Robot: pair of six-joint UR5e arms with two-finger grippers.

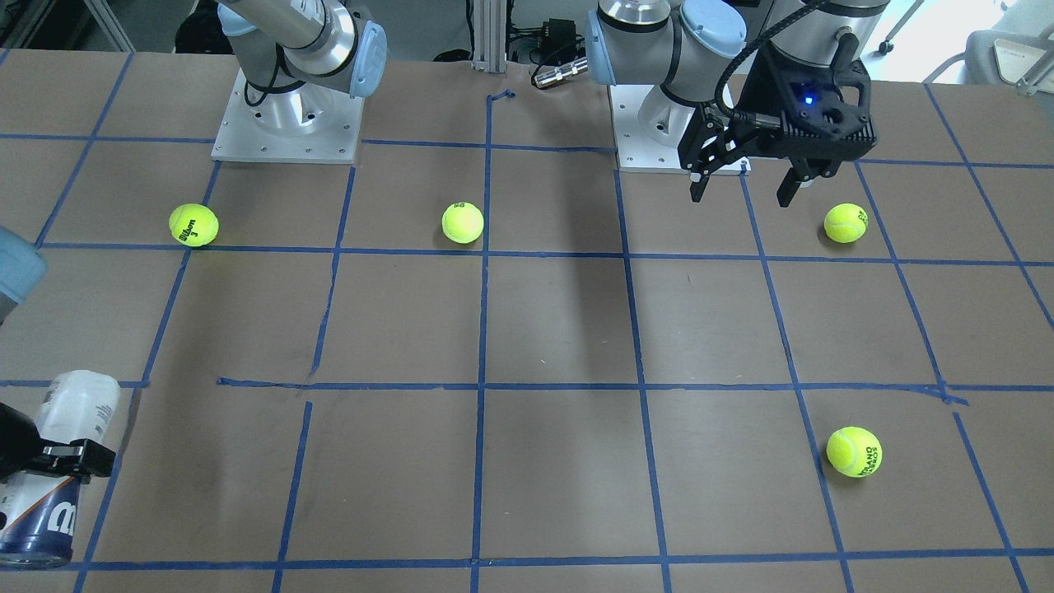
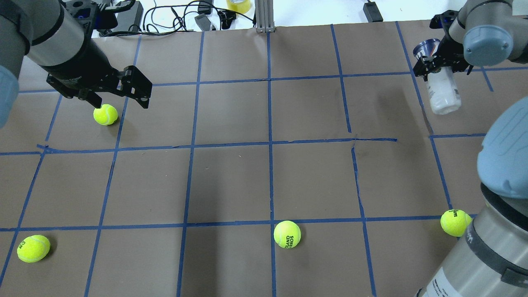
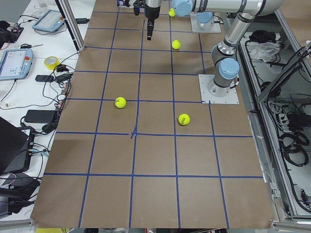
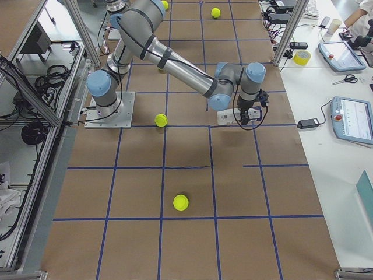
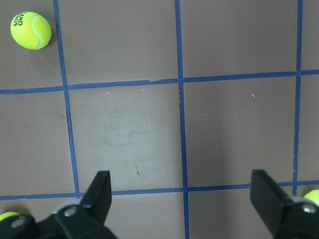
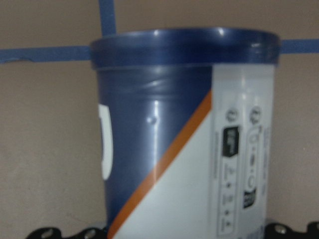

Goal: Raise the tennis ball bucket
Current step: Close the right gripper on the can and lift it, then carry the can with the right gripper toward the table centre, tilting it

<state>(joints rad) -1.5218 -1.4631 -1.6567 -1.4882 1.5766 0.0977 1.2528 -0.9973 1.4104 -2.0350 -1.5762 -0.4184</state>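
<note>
The tennis ball bucket [image 1: 76, 409] is a clear can with a white label, a navy band and a dark blue rim. My right gripper [image 1: 51, 461] is shut on its middle and holds it tilted at the table's far right corner. It also shows in the overhead view [image 2: 443, 93], and its navy band fills the right wrist view [image 6: 149, 129]. I cannot tell whether it touches the table. My left gripper [image 1: 745, 185] is open and empty, raised above the table near a tennis ball [image 2: 105, 114]; its fingers [image 5: 99, 194] stand wide apart.
Three more tennis balls lie on the brown paper with blue tape lines: one near left [image 2: 33, 248], one near middle [image 2: 287, 234], one by the right arm's base [image 2: 455, 222]. Cables and a tape roll [image 2: 238, 5] lie beyond the far edge.
</note>
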